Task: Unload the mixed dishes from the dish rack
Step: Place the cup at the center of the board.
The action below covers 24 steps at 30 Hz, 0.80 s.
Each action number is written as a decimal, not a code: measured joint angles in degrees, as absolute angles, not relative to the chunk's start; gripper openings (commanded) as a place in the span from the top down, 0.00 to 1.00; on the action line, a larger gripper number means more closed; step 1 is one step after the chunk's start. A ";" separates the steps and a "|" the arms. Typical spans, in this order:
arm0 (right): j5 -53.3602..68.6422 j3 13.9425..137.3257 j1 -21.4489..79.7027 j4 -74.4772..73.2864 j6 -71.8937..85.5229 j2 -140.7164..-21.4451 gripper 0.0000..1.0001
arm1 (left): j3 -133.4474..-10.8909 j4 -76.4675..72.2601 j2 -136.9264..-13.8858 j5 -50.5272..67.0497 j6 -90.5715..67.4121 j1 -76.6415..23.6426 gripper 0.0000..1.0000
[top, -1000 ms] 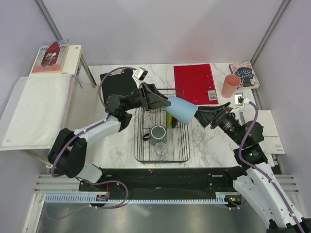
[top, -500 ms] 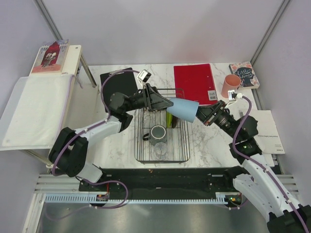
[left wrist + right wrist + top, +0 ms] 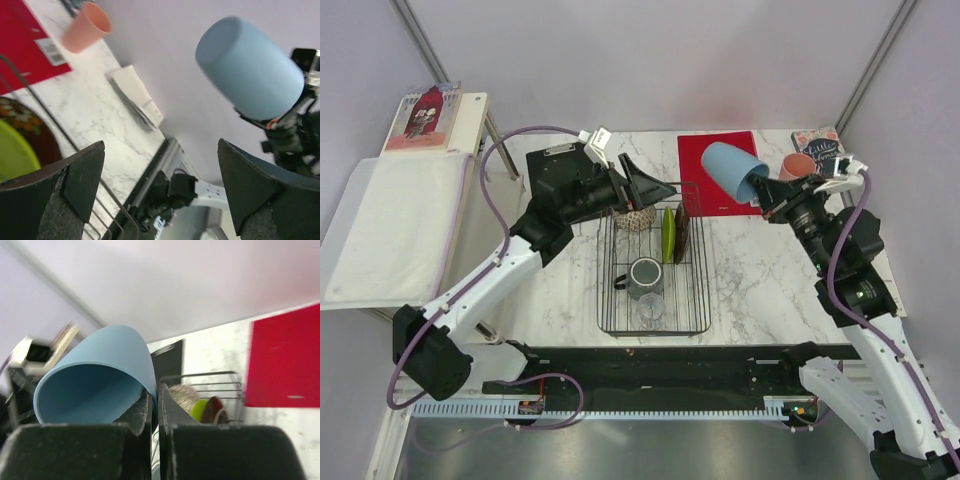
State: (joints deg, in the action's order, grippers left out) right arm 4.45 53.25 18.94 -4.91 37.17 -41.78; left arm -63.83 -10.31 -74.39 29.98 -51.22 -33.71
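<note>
Presently, the blue cup (image 3: 732,170) is pinched at its rim by the right gripper (image 3: 767,195) and held tilted above the red folder (image 3: 708,160), clear of the dish rack (image 3: 603,290). The left gripper (image 3: 655,190) is spread wide over the rack's far end. The grey mug (image 3: 647,275), lime-green plate (image 3: 668,232) and dark red plate (image 3: 681,230) are seen inside the rack.
</note>
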 measured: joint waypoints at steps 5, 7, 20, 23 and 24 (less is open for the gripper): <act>-14.41 64.73 18.00 -18.35 38.63 -50.92 1.00 | -63.96 3.36 -71.31 18.09 -48.47 -33.71 0.01; -21.30 70.41 16.49 -23.11 38.81 -57.41 1.00 | -63.96 8.71 -71.42 14.92 -47.77 -33.71 0.01; -23.42 108.25 2.48 -44.03 42.68 -95.68 1.00 | -60.01 17.78 -67.66 7.46 -46.59 -33.65 0.02; -18.44 109.84 -3.68 -47.44 44.34 -101.21 1.00 | -59.46 18.52 -67.66 7.40 -46.57 -33.65 0.02; -17.45 109.75 -5.26 -48.60 44.77 -102.19 1.00 | -59.40 18.79 -67.66 7.38 -46.57 -33.65 0.02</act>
